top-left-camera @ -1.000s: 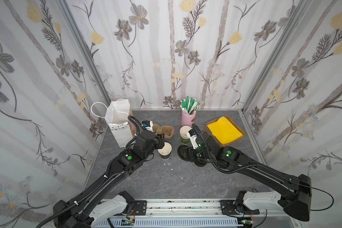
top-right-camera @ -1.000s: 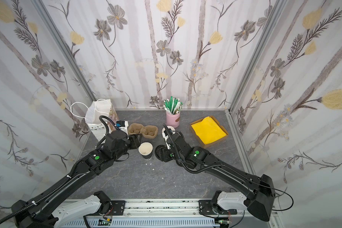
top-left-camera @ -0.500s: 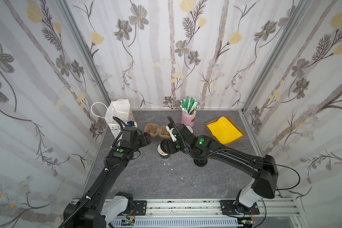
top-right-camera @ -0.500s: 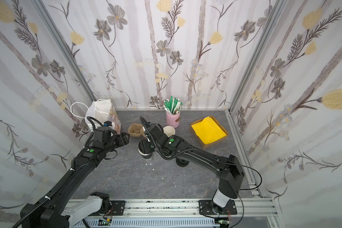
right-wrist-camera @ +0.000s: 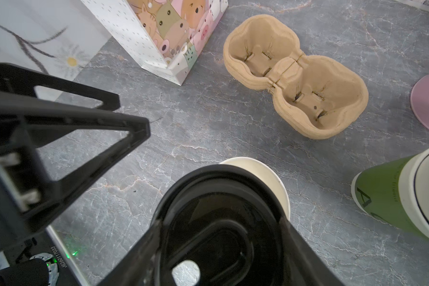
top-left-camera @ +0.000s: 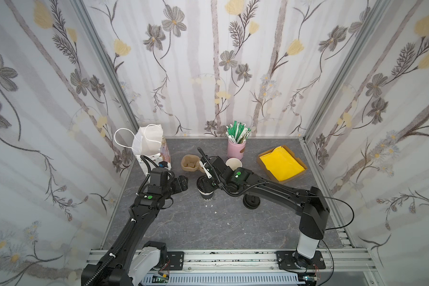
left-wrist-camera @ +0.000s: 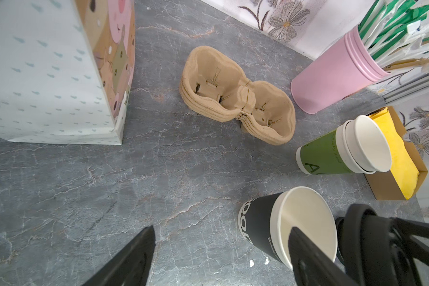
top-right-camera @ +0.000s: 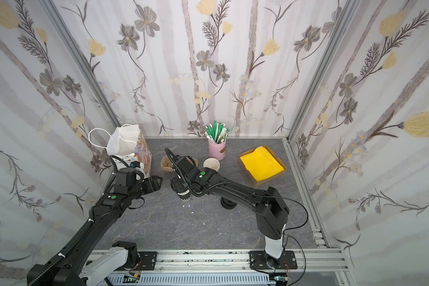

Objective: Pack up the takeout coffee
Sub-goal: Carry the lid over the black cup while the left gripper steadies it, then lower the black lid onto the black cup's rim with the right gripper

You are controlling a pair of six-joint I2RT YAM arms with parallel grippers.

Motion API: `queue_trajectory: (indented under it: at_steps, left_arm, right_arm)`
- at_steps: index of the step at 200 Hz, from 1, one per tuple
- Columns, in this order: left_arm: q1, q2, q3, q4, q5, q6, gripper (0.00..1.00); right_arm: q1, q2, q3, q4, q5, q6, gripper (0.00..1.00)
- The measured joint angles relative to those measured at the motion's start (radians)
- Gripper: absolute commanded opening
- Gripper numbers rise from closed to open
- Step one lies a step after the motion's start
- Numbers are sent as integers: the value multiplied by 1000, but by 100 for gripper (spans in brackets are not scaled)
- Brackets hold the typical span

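Nearest the rail, a small pile of loose lids [top-left-camera: 251,201] is seen on the grey table [top-left-camera: 208,227], partly hidden under the right arm. A little farther in, the cup [left-wrist-camera: 282,222] — black outside, cream inside — stands upright near the middle of the table; from the left wrist its mouth is seen uncovered. The right claw [right-wrist-camera: 221,230] is closed on a black lid [right-wrist-camera: 223,188], pinched by its edges. The lid is held over the cup with part of the cream rim showing past it; whether it touches the rim cannot be told from these angles. The left claw [top-right-camera: 158,184] is held just beside the cup on the bag's side; its fingers [left-wrist-camera: 139,255] are spread wide, and nothing is gripped between them. Behind the cup a brown cardboard carrier [top-left-camera: 190,162] lies flat; a stack of lidless cups [top-left-camera: 233,163] — green outside — is set just beside it. A box of yellow napkins [top-left-camera: 281,166] is placed farther to the right. Against the back wall a pink tumbler [top-left-camera: 237,148] is packed with green-and-white wrapped sticks. In the far left corner the white bag [top-left-camera: 150,146] stands upright with its handles raised, apart from the cup.
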Motion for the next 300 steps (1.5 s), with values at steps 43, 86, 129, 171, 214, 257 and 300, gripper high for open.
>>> queue_trajectory:
  at_steps: [43, 86, 129, 171, 214, 257, 300]
  left_arm:
    - [10, -8, -6, 29, 9, -5, 87]
    - [18, -15, -14, 42, 31, -10, 87]
    - [21, -15, -17, 55, 55, -13, 87]
    - [21, -21, -23, 66, 61, -13, 86]
    - [21, -23, -23, 77, 67, -13, 86]
    - [22, -24, -26, 78, 73, -14, 86]
    - [22, -26, -30, 79, 79, -14, 86]
  right_arm:
    - [-4, 52, 45, -36, 20, -17, 67]
    - [-10, 100, 89, -66, 42, -20, 68]
    - [-11, 126, 101, -89, 53, -20, 68]
    - [-10, 146, 108, -92, 52, -19, 68]
    - [-11, 150, 112, -92, 51, -19, 68]
    - [-11, 157, 116, -92, 40, -19, 69]
    - [-11, 165, 117, -92, 34, -17, 70]
